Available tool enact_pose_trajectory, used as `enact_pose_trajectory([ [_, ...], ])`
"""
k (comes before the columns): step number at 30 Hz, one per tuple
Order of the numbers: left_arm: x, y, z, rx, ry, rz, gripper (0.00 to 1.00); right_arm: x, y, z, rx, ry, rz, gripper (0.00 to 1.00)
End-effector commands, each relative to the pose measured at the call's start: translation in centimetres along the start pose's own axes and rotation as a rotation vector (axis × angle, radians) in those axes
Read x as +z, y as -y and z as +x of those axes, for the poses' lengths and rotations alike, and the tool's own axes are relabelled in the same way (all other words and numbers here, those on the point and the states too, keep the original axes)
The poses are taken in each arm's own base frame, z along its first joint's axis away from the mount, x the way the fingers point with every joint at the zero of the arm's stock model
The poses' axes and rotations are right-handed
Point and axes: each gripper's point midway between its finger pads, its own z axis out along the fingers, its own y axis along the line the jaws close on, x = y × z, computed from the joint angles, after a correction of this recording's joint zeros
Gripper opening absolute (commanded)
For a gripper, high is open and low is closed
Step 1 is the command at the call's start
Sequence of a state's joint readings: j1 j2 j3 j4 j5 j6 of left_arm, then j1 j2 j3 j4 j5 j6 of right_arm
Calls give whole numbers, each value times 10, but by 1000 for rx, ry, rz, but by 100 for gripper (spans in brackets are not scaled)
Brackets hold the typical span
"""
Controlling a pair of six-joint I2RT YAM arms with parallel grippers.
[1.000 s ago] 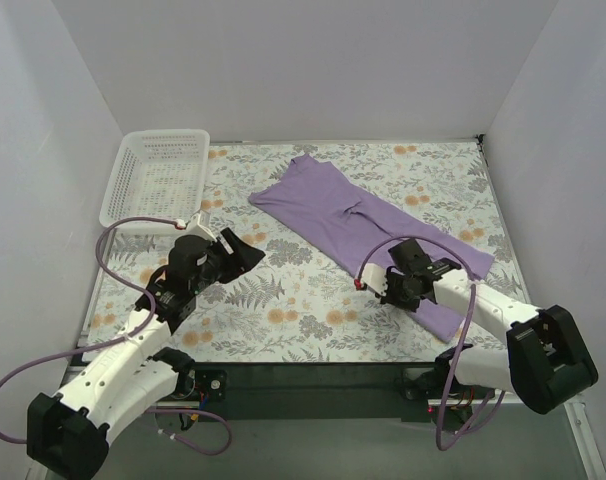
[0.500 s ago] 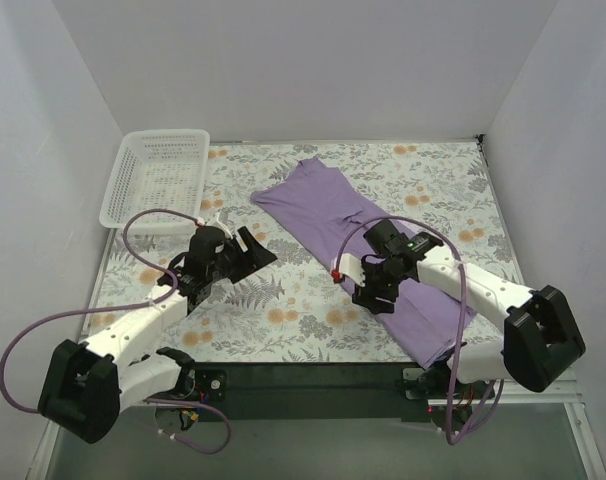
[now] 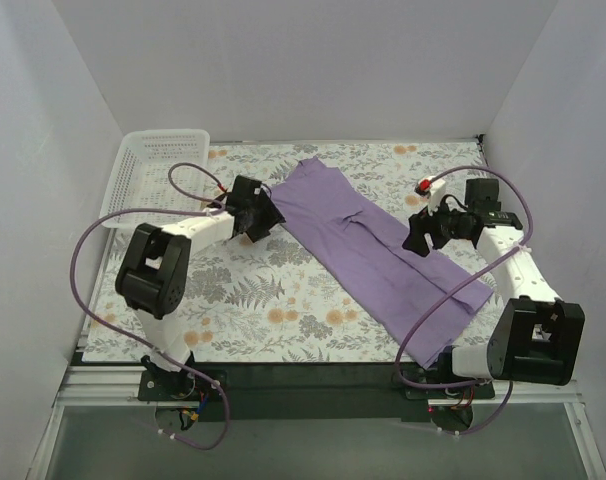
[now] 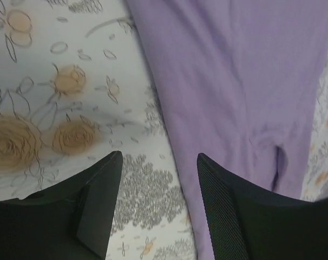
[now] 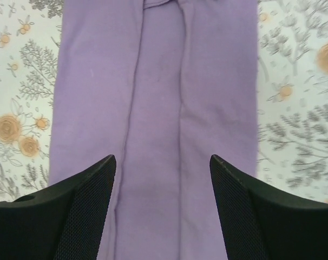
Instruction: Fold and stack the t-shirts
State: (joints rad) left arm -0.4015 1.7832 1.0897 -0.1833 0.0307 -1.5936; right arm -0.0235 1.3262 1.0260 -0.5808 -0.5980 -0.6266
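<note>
Right claw (image 3: 414,242) let go of t-shirt (image 3: 373,255), now wide | left claw (image 3: 263,215) wide, empty | basket (image 3: 168,135) seen only overhead

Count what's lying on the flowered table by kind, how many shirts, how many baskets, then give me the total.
Purple t-shirt: 1
White basket: 1
Total: 2

White-and-black arms (image 3: 195,229), purple cables (image 3: 75,268)
</note>
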Motion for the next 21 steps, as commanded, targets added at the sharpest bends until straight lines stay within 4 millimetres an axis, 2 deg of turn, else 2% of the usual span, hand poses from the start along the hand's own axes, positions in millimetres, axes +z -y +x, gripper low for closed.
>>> enact_pose_trajectory([
  [1, 12, -6, -34, -44, 90, -145, 56, 8, -26, -6, 118, 147, -147, 76],
  [2, 26, -17, -32, -37, 76, -188, 52, 9, -25, 0, 126, 137, -136, 76],
  [4, 37, -21, -35, -42, 62, -227, 51, 6, -26, 1, 121, 145, -127, 77],
  [5, 49, -21, -38, -38, 52, -240, 49, 6, -26, 1, 123, 152, -130, 77],
  [8, 66, -27, -36, -30, 13, -278, 43, 5, -25, 1, 128, 152, -129, 77],
  [11, 76, -32, -38, -14, -18, -289, 30, 6, -23, 2, 133, 151, -130, 77],
  [12, 78, -39, -39, -7, -33, -299, 19, 7, -25, 2, 135, 153, -140, 77],
  [14, 84, -44, -39, -5, -63, -299, 8, 6, -25, 2, 135, 156, -143, 77],
  [15, 83, -49, -49, -3, -64, -304, 1, 6, -26, 1, 131, 158, -144, 77],
  [17, 84, -54, -57, 2, -72, -305, 0, 6, -25, 2, 132, 157, -142, 77],
  [18, 82, -52, -74, -6, -56, -288, 0, 6, -25, 1, 128, 158, -141, 77],
  [19, 83, -57, -77, 11, -73, -293, 0, 6, -25, 1, 129, 158, -142, 77],
  [21, 83, -63, -97, 4, -67, -304, 0, 7, -25, 2, 131, 155, -145, 77],
])
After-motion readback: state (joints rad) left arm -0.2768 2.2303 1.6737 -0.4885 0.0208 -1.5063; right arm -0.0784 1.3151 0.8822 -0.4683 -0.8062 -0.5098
